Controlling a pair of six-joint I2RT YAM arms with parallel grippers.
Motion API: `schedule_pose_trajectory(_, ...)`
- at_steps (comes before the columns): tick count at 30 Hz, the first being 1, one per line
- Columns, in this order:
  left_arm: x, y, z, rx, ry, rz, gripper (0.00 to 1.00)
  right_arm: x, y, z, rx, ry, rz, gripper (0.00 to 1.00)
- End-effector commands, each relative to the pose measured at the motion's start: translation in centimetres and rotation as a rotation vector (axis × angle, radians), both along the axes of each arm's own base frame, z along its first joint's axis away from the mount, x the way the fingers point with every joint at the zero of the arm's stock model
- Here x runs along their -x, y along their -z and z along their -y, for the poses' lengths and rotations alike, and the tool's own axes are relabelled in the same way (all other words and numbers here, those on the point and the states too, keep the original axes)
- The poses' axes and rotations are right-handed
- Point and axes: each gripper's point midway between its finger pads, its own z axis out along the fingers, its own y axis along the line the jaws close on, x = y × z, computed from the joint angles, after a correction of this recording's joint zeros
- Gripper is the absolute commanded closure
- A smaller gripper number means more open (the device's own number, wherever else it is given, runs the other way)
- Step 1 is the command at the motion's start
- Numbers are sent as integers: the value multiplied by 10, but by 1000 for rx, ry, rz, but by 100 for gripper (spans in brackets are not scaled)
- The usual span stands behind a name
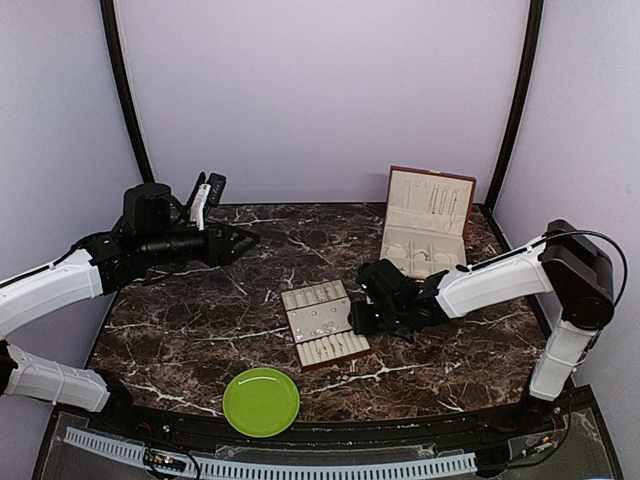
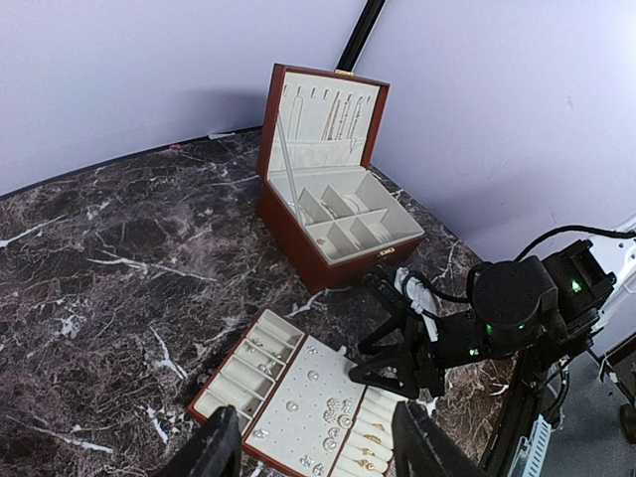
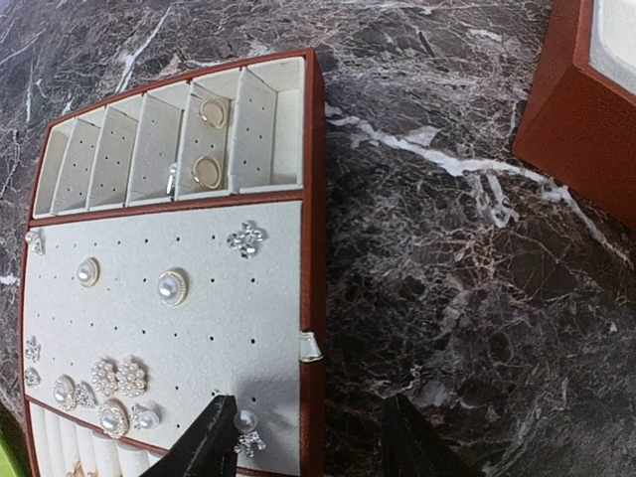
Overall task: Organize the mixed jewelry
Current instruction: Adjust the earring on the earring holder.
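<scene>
The mixed jewelry (image 3: pixel 173 286) lies on the cream-lined tray (image 3: pixel 314 199): pearl studs, small crystal pieces and gold rings (image 3: pixel 209 171) in the slots. My right gripper (image 3: pixel 308 447) is open and hangs low over the tray's right edge (image 1: pixel 330 345), one finger (image 3: pixel 204 442) beside a small pearl stud (image 3: pixel 245 420), the other over the marble. A small tab (image 3: pixel 311 346) on the tray's edge sits between the two. My left gripper (image 2: pixel 318 449) is open and empty, held high at the table's left (image 1: pixel 245 242), looking down on the tray (image 2: pixel 298 383) and the right gripper (image 2: pixel 393 363).
A reddish-brown box (image 1: pixel 428 222) stands open at the back right, thin chains (image 2: pixel 338 114) hanging in its lid, its corner close to the right arm (image 3: pixel 586 99). A green plate (image 1: pixel 261 401) sits at the front edge, nothing visible in it. Dark marble tabletop (image 1: pixel 200 310).
</scene>
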Motion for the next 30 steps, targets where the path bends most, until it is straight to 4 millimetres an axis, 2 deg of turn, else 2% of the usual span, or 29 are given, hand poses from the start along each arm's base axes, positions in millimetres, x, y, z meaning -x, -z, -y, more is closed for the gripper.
schedule_pose_trajectory(1,4,-5,0,10,13,26,45,2,-11,0,-32,12,22,51)
schedule_pose_trajectory(6,4,-4,0,8,14,24,45,3,-18,-5,-72,-7,25,49)
schedule_pose_trajectory(12,4,-4,-1,8,11,27,45,1,-43,-11,-129,-18,63,47)
schedule_pose_trajectory(15,4,-5,-1,8,10,27,45,0,-50,-12,-137,-24,75,49)
schedule_pose_trajectory(18,4,-5,-1,10,11,26,45,0,-48,-13,-132,-32,74,56)
schedule_pose_trajectory(20,4,-5,-1,9,13,26,45,0,-45,-15,-129,-38,66,66)
schedule_pose_trajectory(24,4,-6,-1,12,12,29,45,2,-35,-18,-118,-53,43,80)
schedule_pose_trajectory(30,5,-6,-1,13,14,29,45,2,-31,-21,-114,-64,33,86)
